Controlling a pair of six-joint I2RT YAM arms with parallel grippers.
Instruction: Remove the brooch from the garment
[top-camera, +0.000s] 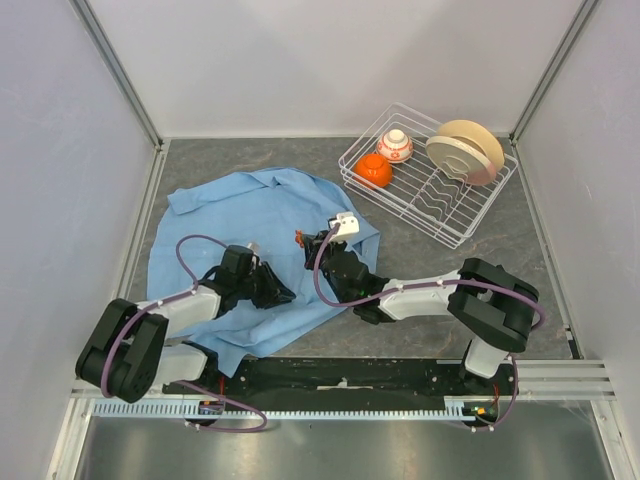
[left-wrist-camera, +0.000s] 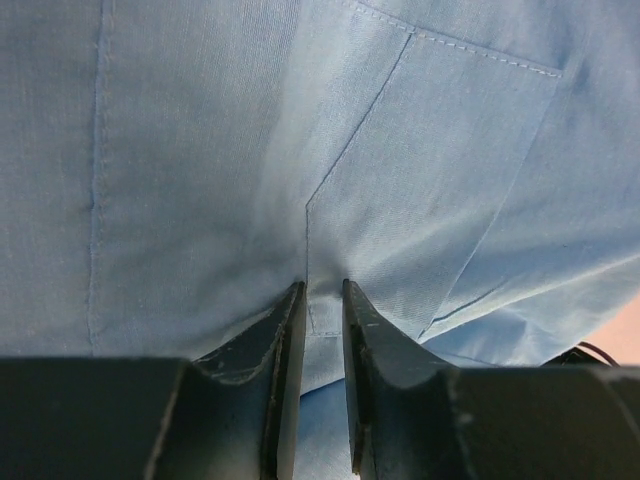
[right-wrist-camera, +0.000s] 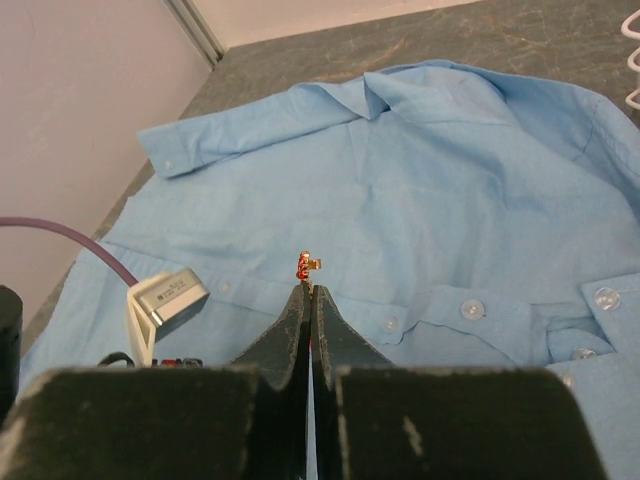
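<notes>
Barely visible, brooch (right-wrist-camera: 304, 265) pokes out at twelve o'clock of right gripper (right-wrist-camera: 306, 292), pinched in near-shut tips; left gripper (left-wrist-camera: 322, 292) narrow, resting on shirt (left-wrist-camera: 200, 150).

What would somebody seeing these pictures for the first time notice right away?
A big light blue shirt sprawls left of centre. On it, the right end effector, tips shut, seems to pinch a tiny orange-red brooch, while the left end effector rests on the cloth nearby. A white wire rack with an orange bowl sits far right.
</notes>
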